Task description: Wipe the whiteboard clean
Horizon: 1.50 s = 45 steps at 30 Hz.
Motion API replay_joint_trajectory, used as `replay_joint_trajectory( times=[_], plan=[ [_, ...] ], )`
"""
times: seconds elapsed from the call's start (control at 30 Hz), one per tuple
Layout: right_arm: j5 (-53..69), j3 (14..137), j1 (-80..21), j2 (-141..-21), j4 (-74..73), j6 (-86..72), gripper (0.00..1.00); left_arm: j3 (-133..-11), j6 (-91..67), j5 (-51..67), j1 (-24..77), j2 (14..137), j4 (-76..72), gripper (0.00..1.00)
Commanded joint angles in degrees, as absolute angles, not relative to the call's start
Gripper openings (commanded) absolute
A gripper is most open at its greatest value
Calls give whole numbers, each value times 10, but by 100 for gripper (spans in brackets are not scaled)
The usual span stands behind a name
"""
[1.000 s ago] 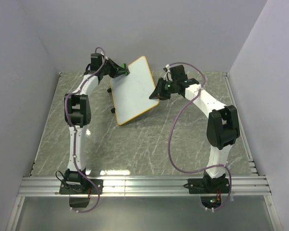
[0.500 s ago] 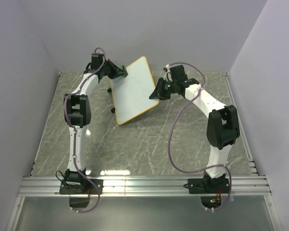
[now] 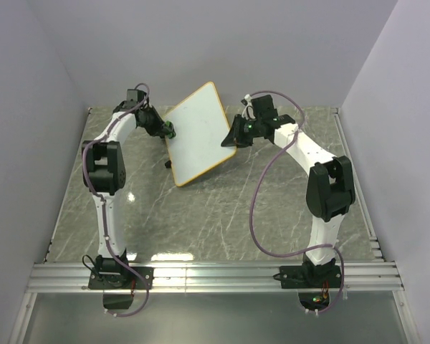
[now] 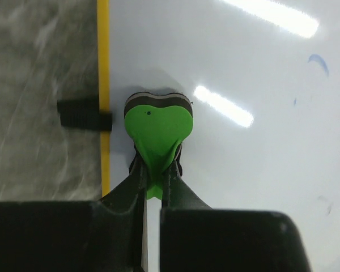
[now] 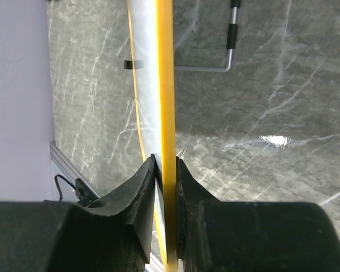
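The whiteboard [image 3: 195,135] is a white square with an orange rim, held tilted above the table in the top view. My right gripper [image 3: 233,136] is shut on its right edge; the right wrist view shows the orange rim [image 5: 165,85] clamped edge-on between the fingers. My left gripper [image 3: 169,130] is shut on the green-and-black eraser [image 4: 157,127], which presses on the board's face [image 4: 243,68] near its left rim. Small blue marks [image 4: 318,61] remain on the face.
The grey marbled table [image 3: 222,208] lies below. A black foot [image 4: 82,114] sticks out past the board's rim. A thin metal stand leg [image 5: 231,39] shows behind the board. Walls close in at the back and sides.
My left gripper has moved with the eraser from the board's top left corner down along its left edge. The right gripper and the board have barely moved.
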<state>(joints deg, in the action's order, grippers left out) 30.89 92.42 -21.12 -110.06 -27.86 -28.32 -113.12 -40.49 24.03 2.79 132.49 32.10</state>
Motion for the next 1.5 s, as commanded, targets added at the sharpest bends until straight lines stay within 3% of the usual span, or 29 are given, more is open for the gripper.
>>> replay_joint_trajectory(
  times=[0.0,0.03,0.07,0.17,0.53,0.7,0.83,0.93,1.0,1.1,1.13,1.47],
  plan=[
    [218,929,-232,-1136,-388,-221,22,-1087,-387,234,11,1233,344,0],
    [216,932,-232,-1132,-388,-222,34,-1081,-387,234,7,1222,344,0],
    [209,939,-232,-1127,-388,-223,55,-1077,-386,229,2,1211,346,0],
    [201,949,-231,-1114,-381,-229,83,-1063,-381,215,-18,1179,357,0],
    [143,948,-228,-1020,-376,-229,89,-983,-360,64,-83,1062,428,1],
    [115,913,-216,-899,-389,-216,89,-819,-362,5,-90,1003,450,13],
    [101,816,-214,-788,-389,-217,90,-695,-378,2,-90,948,445,21],
    [104,741,-214,-694,-399,-224,91,-636,-384,2,-90,906,449,34],
    [105,709,-213,-624,-419,-229,91,-614,-379,2,-89,883,453,48],
    [105,652,-213,-532,-452,-236,93,-604,-372,2,-85,849,471,78],
    [110,643,-212,-511,-460,-238,95,-605,-372,2,-84,839,488,99],
    [186,562,-212,-293,-520,-303,96,-626,-410,-5,-57,616,607,99]
  ],
)
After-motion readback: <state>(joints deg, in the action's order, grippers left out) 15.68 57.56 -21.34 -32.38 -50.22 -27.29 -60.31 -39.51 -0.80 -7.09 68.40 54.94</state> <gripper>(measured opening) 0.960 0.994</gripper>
